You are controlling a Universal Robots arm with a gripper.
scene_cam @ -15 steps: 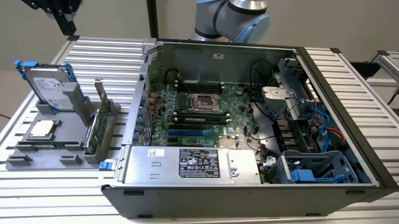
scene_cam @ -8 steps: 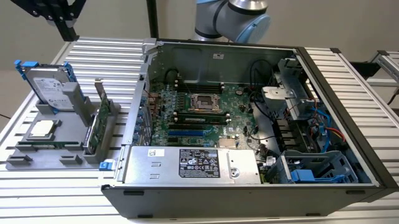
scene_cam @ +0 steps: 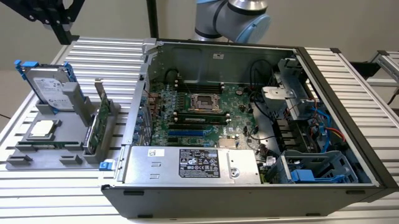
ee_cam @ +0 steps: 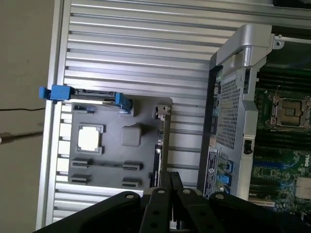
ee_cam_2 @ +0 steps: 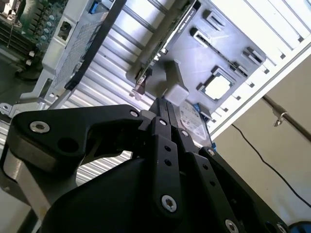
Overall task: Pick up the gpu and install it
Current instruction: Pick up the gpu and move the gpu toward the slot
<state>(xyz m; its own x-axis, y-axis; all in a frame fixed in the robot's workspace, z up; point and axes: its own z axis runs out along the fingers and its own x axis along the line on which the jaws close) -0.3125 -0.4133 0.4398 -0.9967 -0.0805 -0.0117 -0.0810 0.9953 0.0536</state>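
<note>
surface: ribbed metal table [scene_cam: 349,70] | on it: grey parts holder [scene_cam: 44,161], open computer case [scene_cam: 249,200]

This looks like a robotics lab or test cell: a ribbed aluminium worktop [scene_cam: 349,79] carries an opened computer case [scene_cam: 249,205] with its motherboard [scene_cam: 187,116] laid bare. In the exterior view a grey parts fixture [scene_cam: 44,156] sits at nine o'clock from the case, and a robot arm [scene_cam: 240,18] rises at twelve o'clock against a plain wall.
</note>
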